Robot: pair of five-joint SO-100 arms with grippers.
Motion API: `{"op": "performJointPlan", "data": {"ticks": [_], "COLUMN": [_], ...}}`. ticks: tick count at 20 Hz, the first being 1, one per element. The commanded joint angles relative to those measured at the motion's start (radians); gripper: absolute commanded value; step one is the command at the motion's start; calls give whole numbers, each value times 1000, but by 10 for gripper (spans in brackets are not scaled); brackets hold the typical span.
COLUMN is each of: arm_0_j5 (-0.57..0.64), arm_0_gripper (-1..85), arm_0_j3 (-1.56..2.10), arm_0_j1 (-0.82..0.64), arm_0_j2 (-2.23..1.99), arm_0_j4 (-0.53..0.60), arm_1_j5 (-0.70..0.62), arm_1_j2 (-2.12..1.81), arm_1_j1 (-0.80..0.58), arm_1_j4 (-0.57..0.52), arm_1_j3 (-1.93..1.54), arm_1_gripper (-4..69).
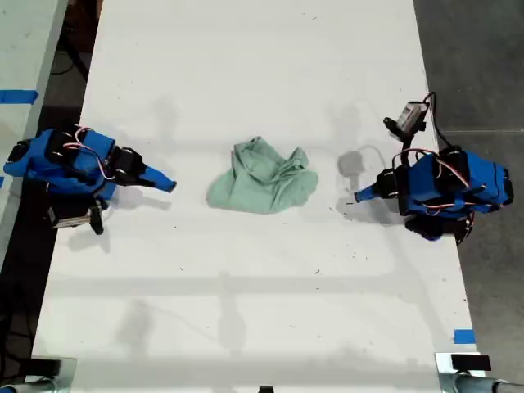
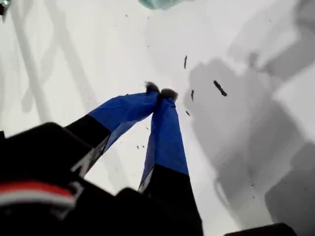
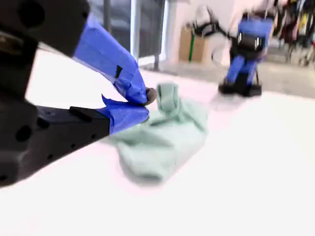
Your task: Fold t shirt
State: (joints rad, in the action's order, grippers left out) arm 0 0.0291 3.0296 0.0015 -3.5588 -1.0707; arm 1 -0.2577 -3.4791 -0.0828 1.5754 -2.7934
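Two arms: both stand on the white table (image 1: 262,65), one on each side of the t shirt, with their grippers pointing inward at it.
T shirt: the pale mint-green t shirt (image 1: 264,178) lies in a wrinkled, bunched heap near the middle of the table, between my two grippers and apart from both.
First gripper: my first gripper (image 1: 360,195) is on the exterior view's right of the t shirt, low over the table. In its own wrist view, my first gripper (image 2: 160,92) has its blue-taped jaws pressed together at the tips, clenched on nothing.
First wrist view, t shirt: only a small green edge of the t shirt (image 2: 160,3) shows, well beyond the tips.
Specks: a few dark specks (image 2: 219,88) mark the table just beside my first gripper, within the grey shadow of the arm.
Second gripper: my second gripper (image 1: 168,185) is on the exterior view's left of the t shirt. Seen from its own wrist, my second gripper (image 3: 146,101) has its jaws together at the tips and grasps nothing.
Second wrist view, t shirt: the t shirt (image 3: 162,137) lies just past the tips; the frame is blurred, so I cannot tell whether the tips touch the cloth.
Opposite arm: the first arm (image 3: 248,49) shows blurred beyond the t shirt.
Tape: a blue tape mark (image 1: 463,336) sits on the table edge, well away from the t shirt.
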Motion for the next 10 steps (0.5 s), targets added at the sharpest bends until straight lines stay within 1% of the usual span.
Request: {"op": "performJointPlan", "data": {"ticks": [1,2,3,4,5,6,7,9,10], "arm_0_j5": [-21,-17,-41,-94,-98,-97,-92,-92,-92], "arm_0_gripper": [-3,-3,1,-2,30,116,183,188,188], "arm_0_j3": [78,94,103,103,101,101,101,101,101], "arm_0_j1": [-18,-48,-54,-63,-75,-84,-81,-71,-71], "arm_0_j2": [-41,-43,-43,-43,-43,-43,-43,-43,-43], "arm_0_j4": [-44,-74,-67,-74,-77,-77,-77,-75,-75], "arm_1_j5": [15,-11,-6,-21,-35,-25,-38,-87,-147], "arm_1_j2": [-28,-28,-28,-28,-28,-28,-28,-28,-28], "arm_1_j1": [11,17,32,41,43,54,57,69,77], "arm_1_j4": [-40,-75,-118,-140,-156,-170,-172,-172,-172], "arm_1_j3": [-118,-166,-207,-238,-259,-275,-279,-279,-279], "arm_1_gripper": [12,9,29,74,113,142,147,151,143]}}
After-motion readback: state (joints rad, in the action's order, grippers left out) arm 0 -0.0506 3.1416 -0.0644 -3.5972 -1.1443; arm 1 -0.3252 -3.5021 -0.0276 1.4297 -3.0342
